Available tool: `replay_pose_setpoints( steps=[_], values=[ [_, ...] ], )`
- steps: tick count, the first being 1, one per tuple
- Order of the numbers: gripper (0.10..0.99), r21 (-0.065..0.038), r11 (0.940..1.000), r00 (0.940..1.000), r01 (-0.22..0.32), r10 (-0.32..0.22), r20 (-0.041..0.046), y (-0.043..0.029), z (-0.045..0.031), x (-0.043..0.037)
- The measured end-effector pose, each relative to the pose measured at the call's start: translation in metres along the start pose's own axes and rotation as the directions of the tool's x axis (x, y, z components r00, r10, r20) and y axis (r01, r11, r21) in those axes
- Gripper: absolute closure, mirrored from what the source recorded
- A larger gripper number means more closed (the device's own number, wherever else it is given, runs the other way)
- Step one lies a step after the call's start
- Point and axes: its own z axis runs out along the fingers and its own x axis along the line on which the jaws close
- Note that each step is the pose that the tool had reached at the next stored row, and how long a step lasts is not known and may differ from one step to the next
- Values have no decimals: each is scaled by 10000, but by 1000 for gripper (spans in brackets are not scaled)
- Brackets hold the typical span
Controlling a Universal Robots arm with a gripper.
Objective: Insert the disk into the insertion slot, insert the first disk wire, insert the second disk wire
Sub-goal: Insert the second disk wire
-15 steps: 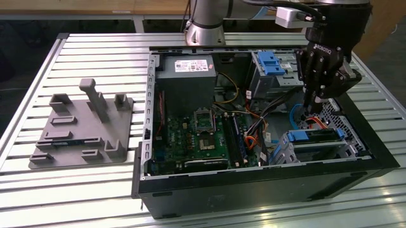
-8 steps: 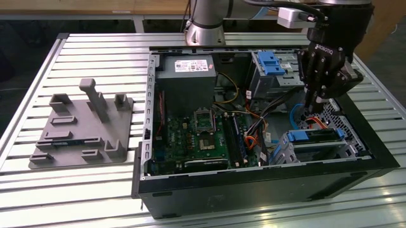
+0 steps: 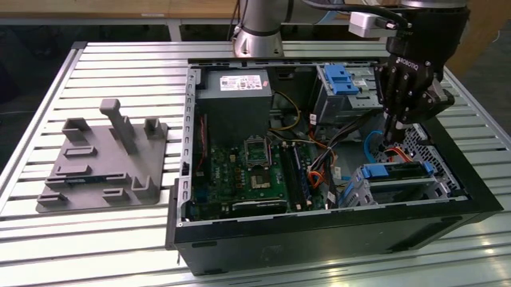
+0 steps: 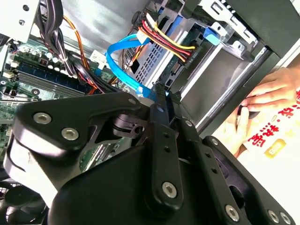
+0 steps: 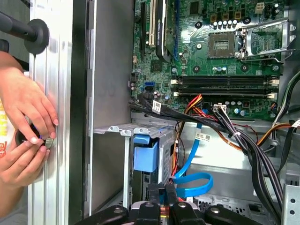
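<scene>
The gripper [image 4: 158, 91] is pinching its fingers shut on the plug end of the thin, floppy light-blue cable [image 4: 117, 63] right by the back of the disk [image 3: 395, 173], already sitting in its cage [image 3: 435, 156] at the exterior view's right, so I'd be grabbing the stiff plug, not the cable.

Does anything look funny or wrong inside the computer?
Yes: a person's hands are right beside the case wall while the gripper works at the light-blue cable. Inside, nothing looks broken.

Perforated grey sheet-metal insertion slot [image 3: 375, 185], glossy light-blue plastic second disk wire [image 5: 192, 180], ribbed brushed-metal table [image 3: 119, 60].
</scene>
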Motion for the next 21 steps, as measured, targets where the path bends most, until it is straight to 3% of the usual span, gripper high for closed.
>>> replay_pose_setpoints(
  steps=[4, 6, 8, 11, 12, 13, 15, 21],
  values=[
    [906, 0, 10000, 10000, 0, 0, 4, 0, 2, -1],
    [906, -11, 10000, 10000, 2, -2, 76, -22, 5, 0],
    [906, -153, 9999, 9999, 46, -45, 92, -52, 5, 2],
    [906, -535, 9984, 9998, 172, -166, 111, -117, 8, 4],
    [906, -596, 9980, 9998, 193, -186, 119, -133, 9, 4],
    [906, -597, 9980, 9997, 195, -185, 185, -143, 10, 6],
    [906, -584, 9981, 9988, 198, -171, 462, -149, 14, 15],
    [906, -529, 9984, 9880, 206, -122, 1542, -151, 25, 50]
  ],
)
